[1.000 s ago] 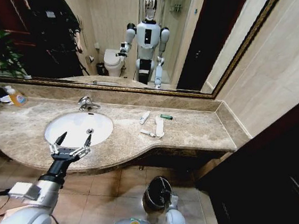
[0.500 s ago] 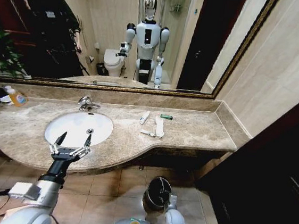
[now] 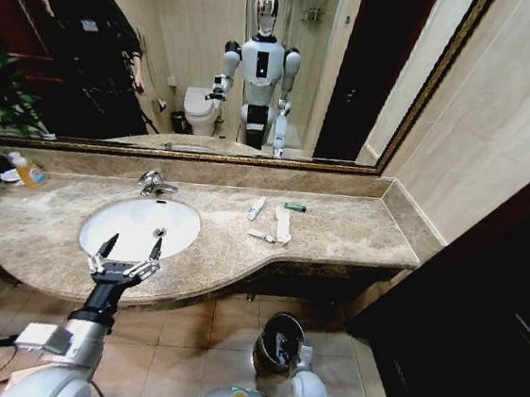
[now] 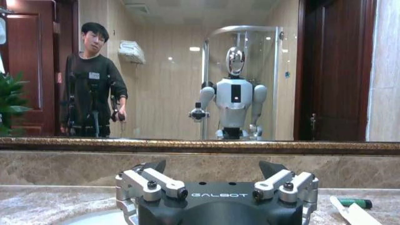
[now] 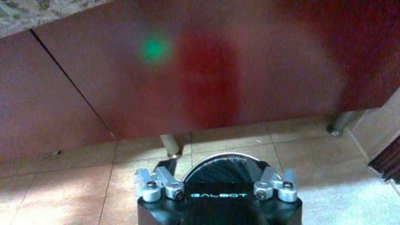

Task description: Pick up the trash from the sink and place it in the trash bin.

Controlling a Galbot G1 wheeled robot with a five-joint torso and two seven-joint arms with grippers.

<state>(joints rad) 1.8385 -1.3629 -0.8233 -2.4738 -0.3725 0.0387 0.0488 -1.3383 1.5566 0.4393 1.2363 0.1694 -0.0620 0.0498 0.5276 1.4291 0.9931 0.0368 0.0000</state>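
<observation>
Head view shows the left gripper (image 3: 125,258) with its fingers spread wide and nothing in them, hovering over the front rim of the sink (image 3: 102,212). The right gripper (image 5: 218,183) is low at the floor, right above the bin (image 3: 274,343); in the right wrist view its fingers are apart and empty, and the black inside of the bin is seen between them.

The trash (image 3: 282,225) is not in the basin. It lies on the marble counter (image 3: 356,232), to the right of the sink and well apart from the left gripper.

I count three white strips and one green piece (image 3: 294,206): one short strip (image 3: 256,207) near the back, one longer strip, and one small tube (image 3: 262,236) touching the longer one at its near end. There is one faucet (image 3: 155,184), one bin, and one yellow bottle (image 3: 26,171) at the far left.

I think the main risk is reach: the left arm must cross over the basin to arrive at the strips, and it may hit the faucet or the counter edge. The strips are thin and flat, so the fingers may slide over them or push them away. Two pieces touch, so one grasp may drag the other off the counter.
</observation>
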